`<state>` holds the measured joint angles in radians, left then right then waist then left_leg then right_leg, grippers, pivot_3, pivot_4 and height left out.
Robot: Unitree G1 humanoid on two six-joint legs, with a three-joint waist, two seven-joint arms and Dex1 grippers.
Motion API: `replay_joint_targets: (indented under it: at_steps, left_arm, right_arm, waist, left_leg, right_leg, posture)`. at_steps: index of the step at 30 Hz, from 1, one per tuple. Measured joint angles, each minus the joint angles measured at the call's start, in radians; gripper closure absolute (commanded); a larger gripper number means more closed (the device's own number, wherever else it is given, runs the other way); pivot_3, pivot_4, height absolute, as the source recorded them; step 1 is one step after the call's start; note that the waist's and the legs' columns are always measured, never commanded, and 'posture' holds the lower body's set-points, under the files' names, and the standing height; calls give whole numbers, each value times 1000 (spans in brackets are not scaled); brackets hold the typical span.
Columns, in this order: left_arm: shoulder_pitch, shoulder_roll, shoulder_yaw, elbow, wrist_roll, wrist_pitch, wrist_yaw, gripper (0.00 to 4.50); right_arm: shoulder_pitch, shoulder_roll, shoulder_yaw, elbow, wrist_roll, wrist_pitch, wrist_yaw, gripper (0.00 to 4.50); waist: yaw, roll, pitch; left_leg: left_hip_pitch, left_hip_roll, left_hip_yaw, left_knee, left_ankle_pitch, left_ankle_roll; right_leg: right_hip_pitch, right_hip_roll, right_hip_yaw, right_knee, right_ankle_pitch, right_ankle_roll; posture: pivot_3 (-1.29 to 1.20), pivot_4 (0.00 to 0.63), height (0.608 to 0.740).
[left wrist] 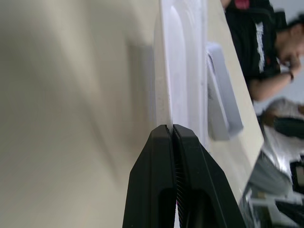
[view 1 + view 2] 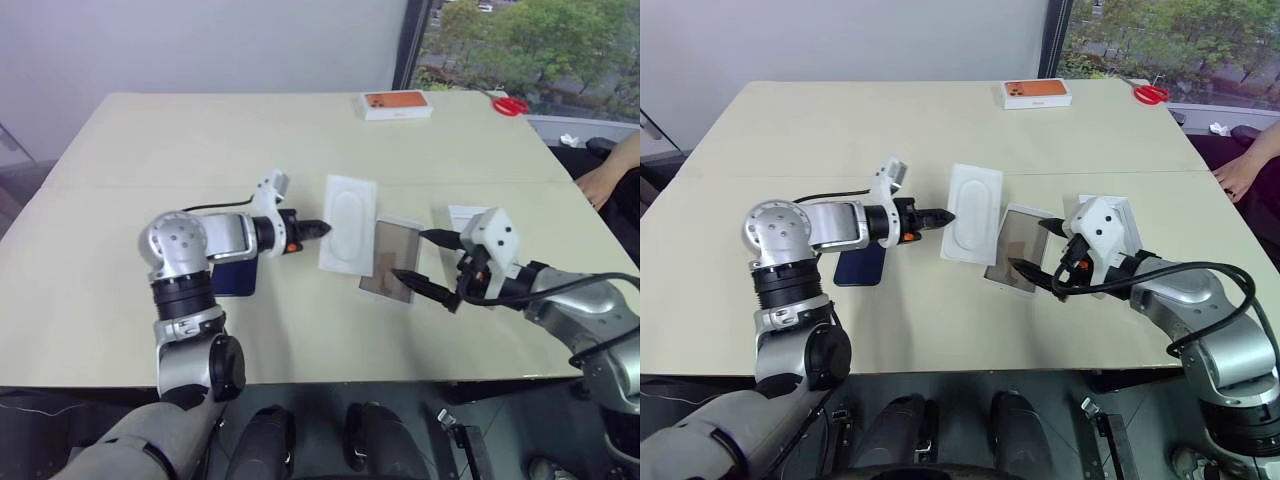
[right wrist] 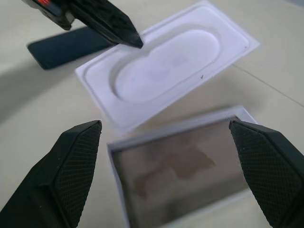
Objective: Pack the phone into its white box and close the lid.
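Note:
The dark navy phone (image 2: 236, 277) lies flat on the table, partly hidden under my left forearm. My left gripper (image 2: 322, 228) is shut, its tips at the left edge of a white insert (image 2: 348, 222) with an oval recess; I cannot see whether that edge is pinched. The white box (image 2: 385, 250), tan floor showing, lies just right of the insert with nothing inside. My right gripper (image 2: 410, 253) stands open over the box's right side, a fingertip (image 3: 80, 142) on either side of it. The white lid (image 2: 463, 214) lies on the table behind my right hand.
An orange-topped white box (image 2: 396, 104) and red scissors (image 2: 510, 104) rest near the table's far edge. A person's hand (image 2: 600, 182) rests at the table's right edge. Apart from the phone, the table's left half and front strip are bare.

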<state>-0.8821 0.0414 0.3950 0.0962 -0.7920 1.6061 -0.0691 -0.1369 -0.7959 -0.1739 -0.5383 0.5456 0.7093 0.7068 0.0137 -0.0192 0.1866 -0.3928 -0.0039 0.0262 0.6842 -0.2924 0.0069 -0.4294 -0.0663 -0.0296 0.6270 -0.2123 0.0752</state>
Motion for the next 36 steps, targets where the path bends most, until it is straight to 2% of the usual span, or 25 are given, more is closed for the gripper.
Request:
replay_joint_targets:
  at_steps: [4,9,13,22,36]
  left_arm:
    - [-3,-39,-65,38,-5,0,32,4458]
    - [-38,-91,-77,84,5,0,56,4458]
    - [-63,-122,-80,115,27,0,71,4458]
    - [-84,-142,-67,159,129,-3,88,4458]
    - [-105,-169,-66,229,196,-67,49,4458]
  right_arm:
    - [51,-25,-34,24,-23,-4,7,0]
    - [114,-56,-102,38,-40,-18,19,0]
    - [127,-56,-109,40,-50,-23,25,0]
    - [133,-54,-109,40,-51,-26,17,0]
    - [133,-51,-109,40,-51,-29,13,0]
  waist:
    - [0,0,0]
    - [0,-1,0]
    - [-1,-1,0]
    - [0,-1,1]
    - [0,-1,1]
  left_leg:
    - [0,0,0,0,0,0]
    - [0,0,0,0,0,0]
    - [0,0,0,0,0,0]
    - [0,0,0,0,0,0]
    - [0,0,0,0,0,0]
  right_leg:
    - [0,0,0,0,0,0]
    - [0,1,0,0,0,0]
    - [0,1,0,-1,0,0]
    - [0,1,0,-1,0,0]
    - [0,1,0,-1,0,0]
  posture:
    - [0,150,740]
    - [0,150,740]
    - [0,150,740]
    - [0,150,740]
    - [0,150,740]
